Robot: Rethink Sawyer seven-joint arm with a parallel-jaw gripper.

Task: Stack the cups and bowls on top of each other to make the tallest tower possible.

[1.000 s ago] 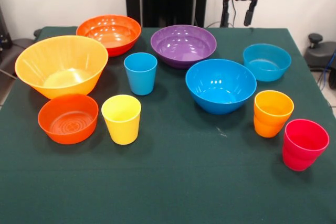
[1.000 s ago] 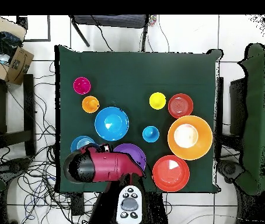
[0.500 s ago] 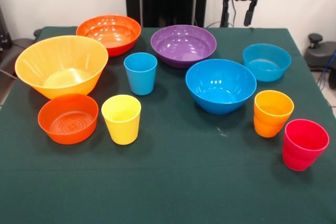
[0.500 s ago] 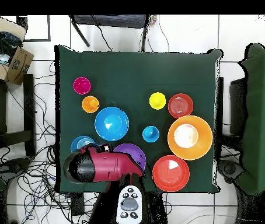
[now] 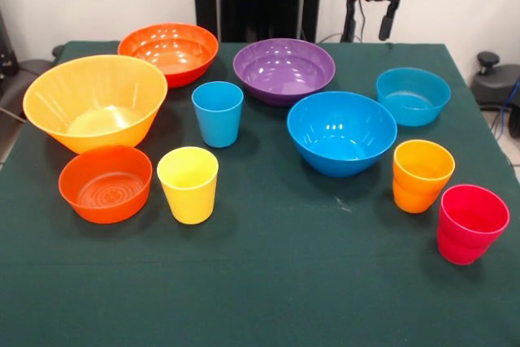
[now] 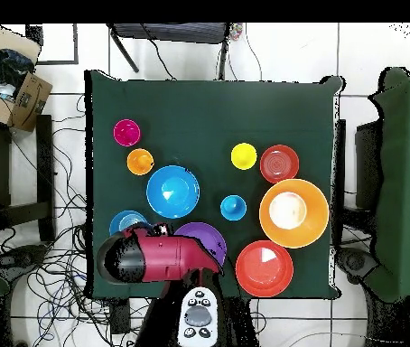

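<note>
Across the green table point(image 5: 268, 282), all ten pieces are sitting unstacked and unmoved since the earlier frames: big yellow-orange bowl point(image 5: 95, 101) at left, wide orange bowl point(image 5: 168, 51) upper left, small orange bowl point(image 5: 106, 184) lower left, purple bowl point(image 5: 283, 69) top centre, big blue bowl point(image 5: 341, 132) centre right, small teal-blue bowl point(image 5: 413, 95) right; blue cup point(image 5: 217, 113), yellow cup point(image 5: 188, 184), orange cup point(image 5: 422, 175), pinkish red cup point(image 5: 471, 223). Gripper point(image 5: 373, 15) is hanging at the top edge, fingers apart, gripping nothing.

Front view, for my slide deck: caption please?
Four cups and six bowls stand unstacked on the green table.
</note>
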